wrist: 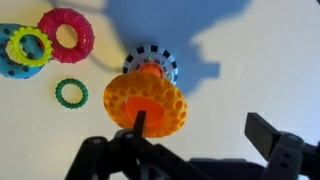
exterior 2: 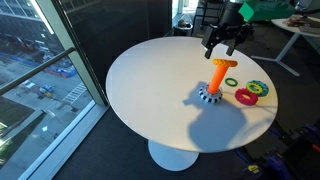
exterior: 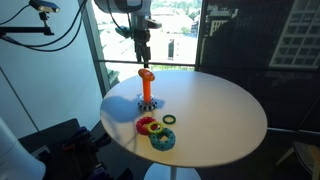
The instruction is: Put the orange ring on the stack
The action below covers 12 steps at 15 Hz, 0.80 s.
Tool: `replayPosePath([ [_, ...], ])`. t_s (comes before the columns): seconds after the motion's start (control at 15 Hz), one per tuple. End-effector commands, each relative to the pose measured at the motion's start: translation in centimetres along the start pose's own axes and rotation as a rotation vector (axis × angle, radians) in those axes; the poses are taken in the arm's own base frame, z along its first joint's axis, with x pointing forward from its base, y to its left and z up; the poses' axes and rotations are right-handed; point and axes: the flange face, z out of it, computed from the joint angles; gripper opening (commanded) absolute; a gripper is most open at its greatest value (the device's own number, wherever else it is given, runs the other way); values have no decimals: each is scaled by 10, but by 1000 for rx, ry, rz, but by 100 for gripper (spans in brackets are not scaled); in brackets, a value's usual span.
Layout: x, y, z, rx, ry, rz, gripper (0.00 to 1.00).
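Observation:
The orange ring (wrist: 150, 102) sits at the top of the stack's orange-red peg, whose black-and-white base (wrist: 152, 62) shows below it in the wrist view. In both exterior views the ring (exterior: 146, 74) (exterior 2: 222, 66) caps the upright peg (exterior: 146, 92) (exterior 2: 216, 82). My gripper (wrist: 200, 128) is open just above the ring; its fingers stand wide apart, and one finger overlaps the ring's edge in the wrist view. It hovers over the peg in both exterior views (exterior: 143, 52) (exterior 2: 225, 42).
A red ring (wrist: 66, 34), a blue ring with a yellow one on it (wrist: 20, 50) and a small green ring (wrist: 71, 94) lie beside the stack on the round white table (exterior: 220, 110). Windows stand close behind the table.

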Motion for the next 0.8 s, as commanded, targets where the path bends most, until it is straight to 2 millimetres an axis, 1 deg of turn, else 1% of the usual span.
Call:
replayPosePath([
  [0.0,-10,3,-4,-30,-23,-13,100],
  [0.73,-16,5,13,-45,-70,-59,100],
])
